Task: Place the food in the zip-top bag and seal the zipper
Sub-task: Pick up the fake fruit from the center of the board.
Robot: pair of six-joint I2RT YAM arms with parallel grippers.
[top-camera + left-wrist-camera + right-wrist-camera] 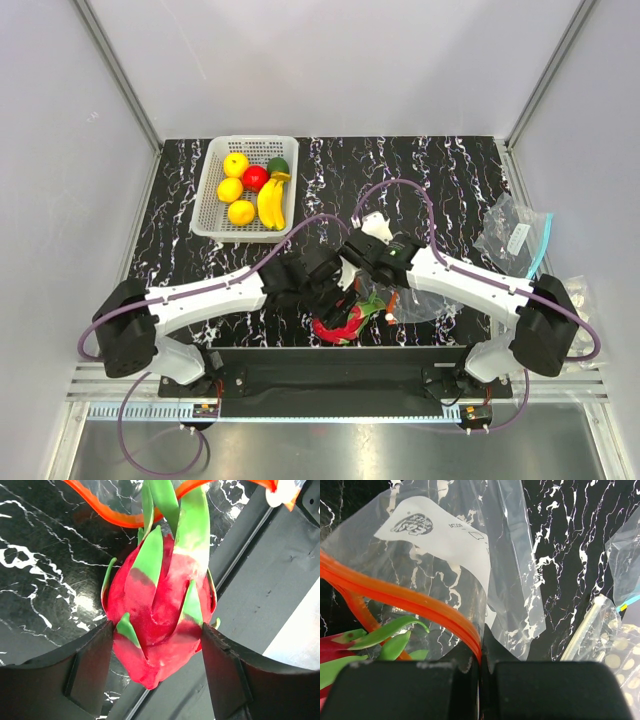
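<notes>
The left hand (156,652) is clamped on the lower body of the dragon fruit (160,595), whose leaf tips reach the open mouth of the zip-top bag (512,565). The right hand (480,675) is pinched shut on that bag's zipper (395,597), just beside the leaves.
</notes>
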